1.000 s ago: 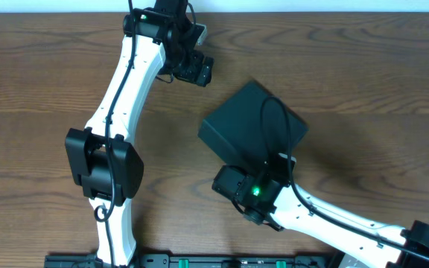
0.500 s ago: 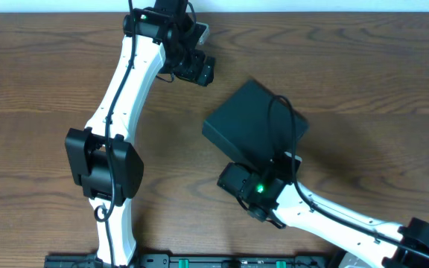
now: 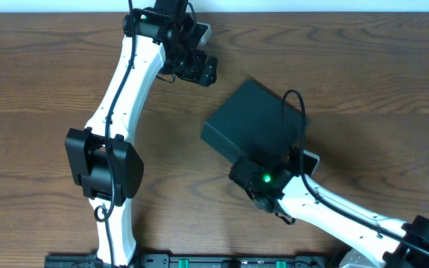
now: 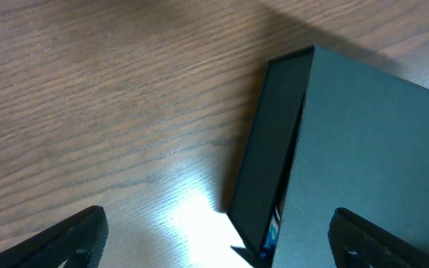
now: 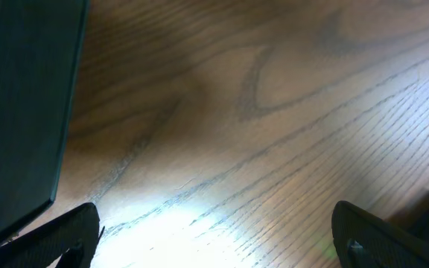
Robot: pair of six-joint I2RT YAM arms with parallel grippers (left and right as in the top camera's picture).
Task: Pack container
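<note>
The container [image 3: 253, 119] is a dark matte square box lying diagonally at mid-table, its lid down. In the left wrist view the container [image 4: 363, 156] fills the right side, and a narrow gap under its flap shows something blue [image 4: 270, 237]. My left gripper [image 3: 202, 72] hovers above the table beyond the box's far-left corner; its fingers [image 4: 214, 242] are open and empty. My right gripper [image 5: 214, 238] is open and empty, low over bare wood, with the container's edge [image 5: 21, 112] at its left. In the overhead view its fingers are hidden under the wrist [image 3: 265, 181].
The wooden table [image 3: 363, 67] runs to a pale back edge behind the left arm. The left arm's column [image 3: 103, 167] stands at front left. The right arm's link [image 3: 348, 219] crosses the front right.
My right wrist has moved right and slightly toward the box along its near edge. The container has shifted a little. The left arm has barely moved.
</note>
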